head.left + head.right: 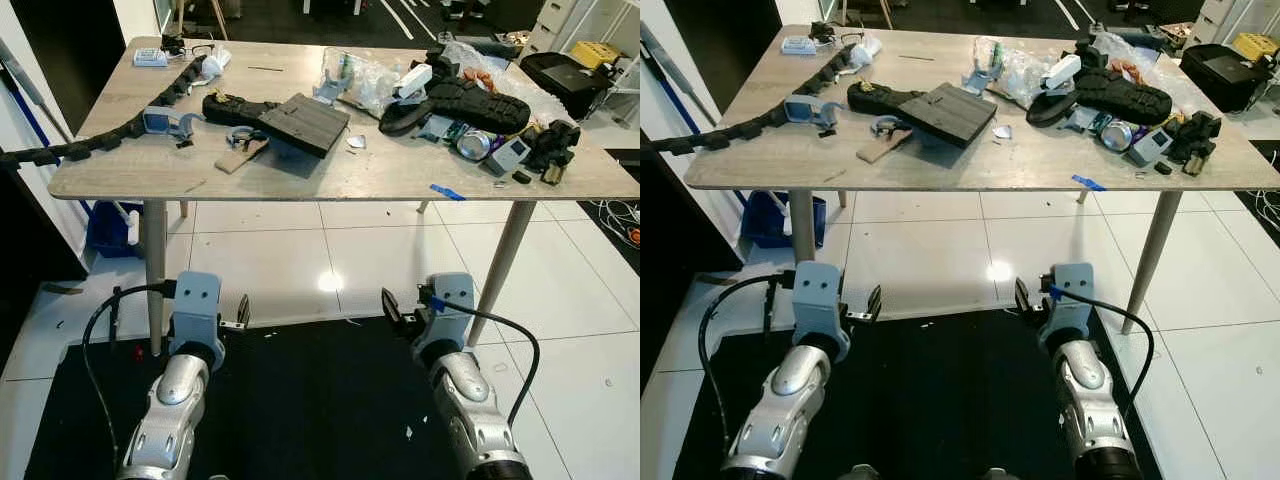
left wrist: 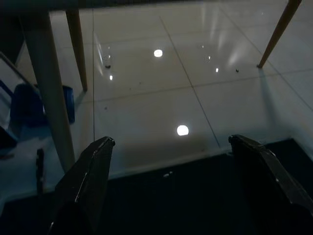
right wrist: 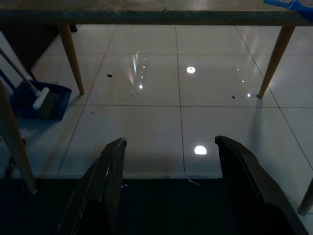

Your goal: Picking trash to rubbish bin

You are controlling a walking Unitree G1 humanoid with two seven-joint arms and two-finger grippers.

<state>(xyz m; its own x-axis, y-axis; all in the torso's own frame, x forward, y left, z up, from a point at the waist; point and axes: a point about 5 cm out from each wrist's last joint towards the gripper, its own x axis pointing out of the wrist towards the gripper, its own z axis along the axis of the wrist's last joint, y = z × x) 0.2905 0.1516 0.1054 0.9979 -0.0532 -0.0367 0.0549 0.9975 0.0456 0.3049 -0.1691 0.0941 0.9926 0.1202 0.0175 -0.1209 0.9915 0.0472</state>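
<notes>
The left gripper [image 1: 243, 315] hangs low over the black floor mat [image 1: 330, 400], fingers spread apart, holding nothing. Above, trash such as a crushed silver can [image 1: 473, 145] litters the pale wooden table [image 1: 300, 175]. The right gripper [image 1: 390, 308] hangs likewise, fingers apart.

Head cameras look down at table [image 1: 300, 170], wrist cameras low toward floor [image 3: 161, 122]

Clutter [image 1: 300, 120] on table [image 1: 330, 180] ahead
</notes>
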